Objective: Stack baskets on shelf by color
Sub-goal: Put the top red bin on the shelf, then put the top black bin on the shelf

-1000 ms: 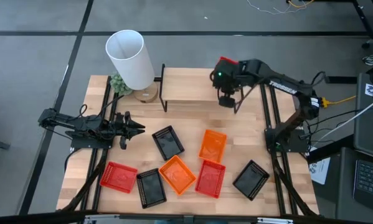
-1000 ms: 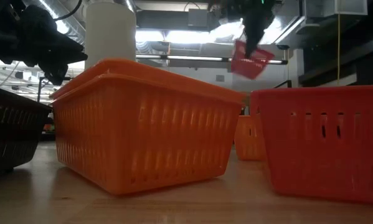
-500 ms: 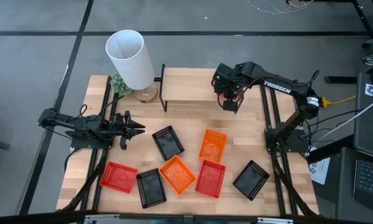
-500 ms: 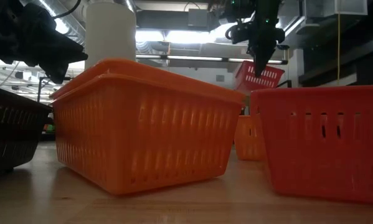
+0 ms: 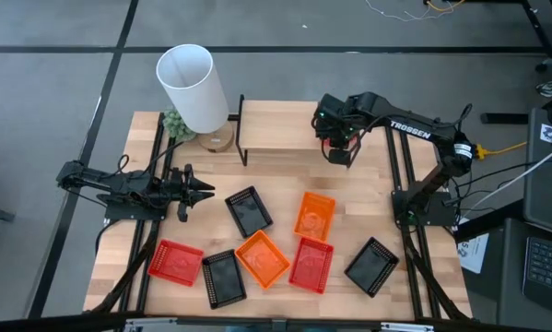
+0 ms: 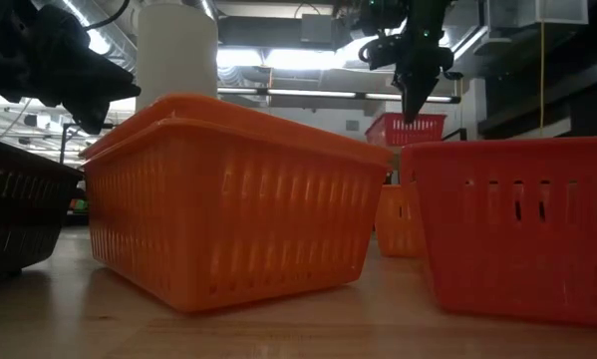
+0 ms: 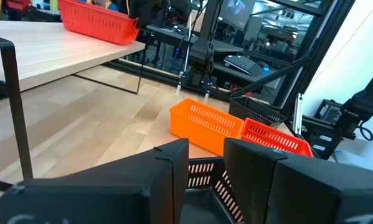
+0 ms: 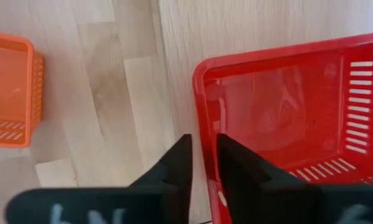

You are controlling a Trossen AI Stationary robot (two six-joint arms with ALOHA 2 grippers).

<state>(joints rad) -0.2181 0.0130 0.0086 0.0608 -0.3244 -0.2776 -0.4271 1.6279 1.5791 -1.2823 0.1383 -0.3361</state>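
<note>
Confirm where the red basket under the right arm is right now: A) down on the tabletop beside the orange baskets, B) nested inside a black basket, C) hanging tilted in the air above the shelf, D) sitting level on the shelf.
D: the red basket sits level on the shelf, with the right gripper just above its rim; the left wrist view also shows it resting on the board.

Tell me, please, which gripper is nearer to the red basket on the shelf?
The right gripper is nearer: it hangs directly over the red basket at the right end of the shelf. The left gripper waits over the table, well away.
</note>
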